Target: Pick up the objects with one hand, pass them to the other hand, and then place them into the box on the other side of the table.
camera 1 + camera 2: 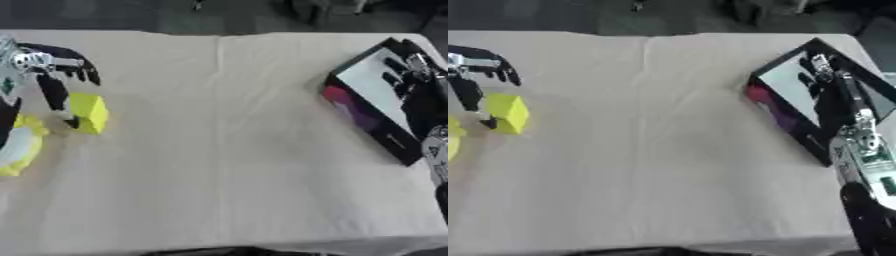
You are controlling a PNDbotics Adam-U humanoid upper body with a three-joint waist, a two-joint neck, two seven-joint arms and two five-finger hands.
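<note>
the left hand (pixel 54 70) hangs at the bench's (pixel 227 150) left edge, fingers spread open, thumb reaching down beside a yellow block (pixel 89 113). the right hand (pixel 826 80) rests open over the box (pixel 372 95) at the right.

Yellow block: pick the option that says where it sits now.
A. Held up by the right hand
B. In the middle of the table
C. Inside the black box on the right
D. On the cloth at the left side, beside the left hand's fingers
D: the yellow block lies on the cloth at the table's left, with the left hand reaching down right next to it.
</note>
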